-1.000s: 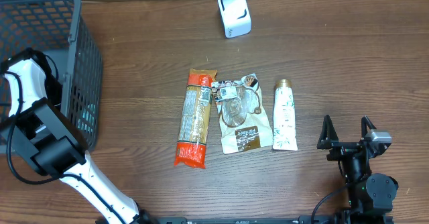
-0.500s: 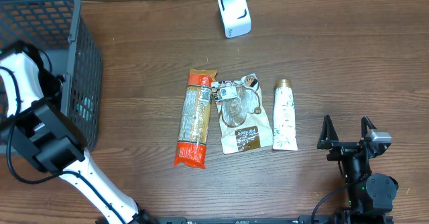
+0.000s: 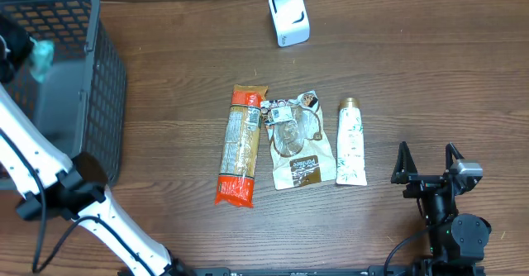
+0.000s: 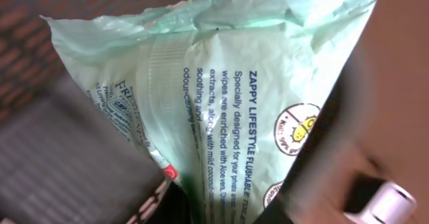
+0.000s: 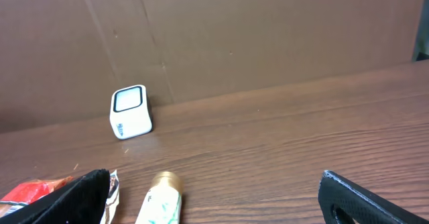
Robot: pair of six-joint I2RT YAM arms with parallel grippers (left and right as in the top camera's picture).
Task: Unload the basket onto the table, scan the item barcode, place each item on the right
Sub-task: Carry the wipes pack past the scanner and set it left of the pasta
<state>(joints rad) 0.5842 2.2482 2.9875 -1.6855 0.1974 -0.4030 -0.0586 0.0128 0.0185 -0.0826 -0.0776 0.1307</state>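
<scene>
A pale green pack of flushable wipes fills the left wrist view, its lower end pinched between my left gripper's dark jaws. From overhead the pack hangs above the grey basket at the far left, with my left gripper shut on it. No barcode shows on the pack's visible face. The white scanner stands at the back of the table, also in the right wrist view as a small white scanner. My right gripper rests open at the front right, holding nothing.
On the table's middle lie a long pasta packet, a clear bag with a brown label and a white tube with a gold cap. The tube lies to the left of the right gripper. A cardboard wall backs the table.
My left gripper has closed on the wipes pack inside the basket and lifted it up out of the basket. The right arm has not moved.
</scene>
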